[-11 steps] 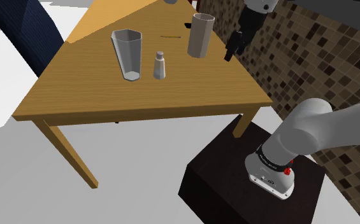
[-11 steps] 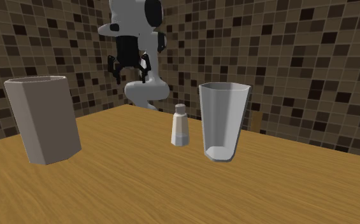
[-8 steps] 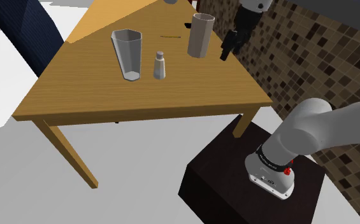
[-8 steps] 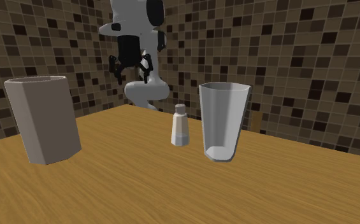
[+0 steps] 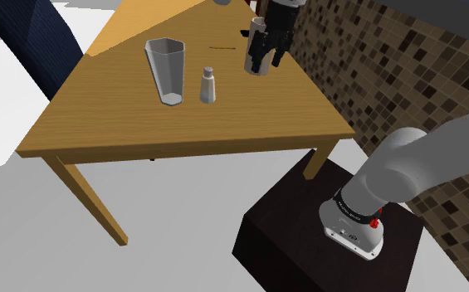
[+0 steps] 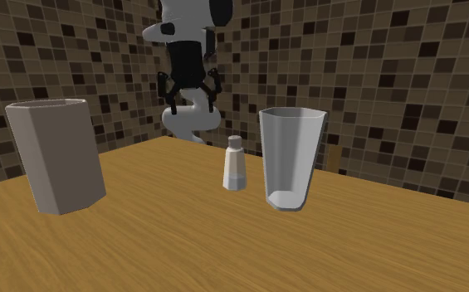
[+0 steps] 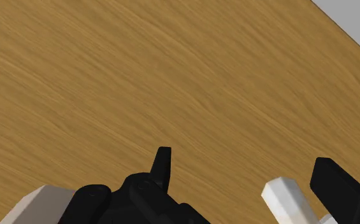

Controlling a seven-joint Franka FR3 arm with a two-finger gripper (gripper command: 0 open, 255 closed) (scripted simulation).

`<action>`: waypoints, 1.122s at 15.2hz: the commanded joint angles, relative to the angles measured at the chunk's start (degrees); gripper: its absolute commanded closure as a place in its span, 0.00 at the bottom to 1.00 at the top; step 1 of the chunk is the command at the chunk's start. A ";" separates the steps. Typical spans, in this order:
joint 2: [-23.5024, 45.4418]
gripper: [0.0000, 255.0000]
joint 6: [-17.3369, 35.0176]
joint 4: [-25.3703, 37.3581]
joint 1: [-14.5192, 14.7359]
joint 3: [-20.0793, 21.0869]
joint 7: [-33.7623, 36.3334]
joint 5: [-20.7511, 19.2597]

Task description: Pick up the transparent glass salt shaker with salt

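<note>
We see the claw (image 5: 265, 62) (image 6: 191, 103) hanging above the wooden bench (image 5: 224, 124) (image 6: 224, 249) with its two black fingers (image 7: 164, 164) standing apart and nothing between them that they touch; in the shoulder view it overlaps the grey cup (image 6: 56, 153). The salt shaker (image 5: 208, 85) (image 6: 236, 163), pale with a darker cap, stands upright on the bench between that cup and a clear faceted tumbler (image 5: 168, 73) (image 6: 291, 158), nearer the tumbler. We find the shaker apart from the claw and untouched.
</note>
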 commanded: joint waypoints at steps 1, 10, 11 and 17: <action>4.89 0.00 0.35 4.10 0.38 1.54 2.51 0.59; 25.85 0.00 -2.25 25.70 2.04 6.18 12.27 0.13; 28.00 0.00 -2.79 28.20 2.31 6.49 13.20 -0.10; 27.65 0.00 1.88 23.17 2.36 6.47 12.74 0.05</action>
